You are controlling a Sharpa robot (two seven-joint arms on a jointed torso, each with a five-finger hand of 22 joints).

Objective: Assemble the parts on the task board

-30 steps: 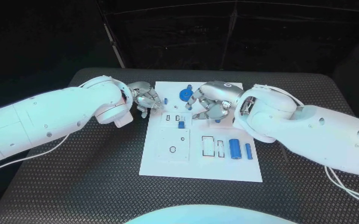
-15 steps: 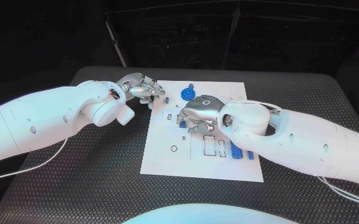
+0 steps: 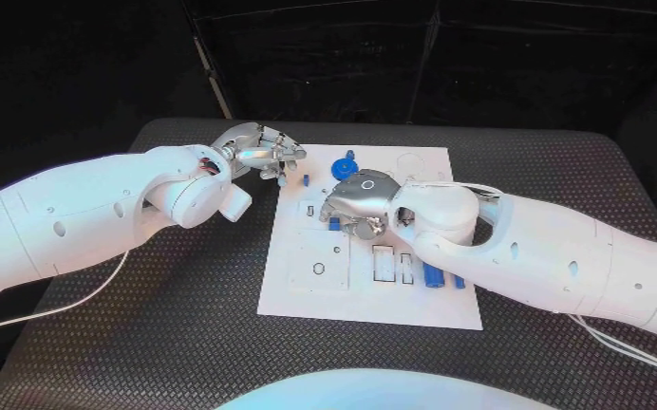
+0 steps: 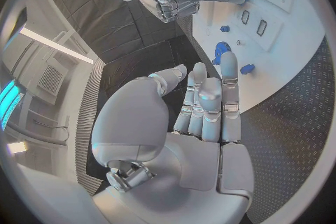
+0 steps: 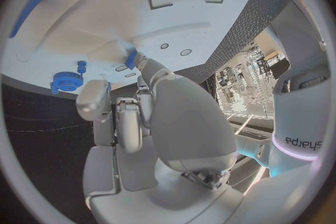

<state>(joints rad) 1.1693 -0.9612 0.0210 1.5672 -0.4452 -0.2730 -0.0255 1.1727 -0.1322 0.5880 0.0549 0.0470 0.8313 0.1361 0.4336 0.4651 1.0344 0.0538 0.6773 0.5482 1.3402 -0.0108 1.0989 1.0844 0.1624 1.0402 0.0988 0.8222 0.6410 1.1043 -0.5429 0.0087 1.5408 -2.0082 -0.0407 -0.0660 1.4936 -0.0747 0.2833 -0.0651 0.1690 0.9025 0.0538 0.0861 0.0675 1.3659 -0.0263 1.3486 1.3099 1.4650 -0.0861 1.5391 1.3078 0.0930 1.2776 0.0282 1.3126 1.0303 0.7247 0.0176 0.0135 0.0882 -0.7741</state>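
A: Count on the task board (image 3: 315, 291)?
B: One blue gear (image 3: 341, 171) near its far edge, two blue bars (image 3: 433, 277) near the right edge.
A: Hands?
B: Left hand (image 3: 257, 157) off the far-left corner above the desk (image 3: 164, 334), fingers (image 4: 210, 98) apart, nothing held. Right hand (image 3: 359, 203) over board centre, a small blue part (image 5: 131, 59) at its fingertips; held or not, can't tell.

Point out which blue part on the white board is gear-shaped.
The round toothed blue gear at the white task board's far end, near the left hand; the other blue parts are straight pieces.
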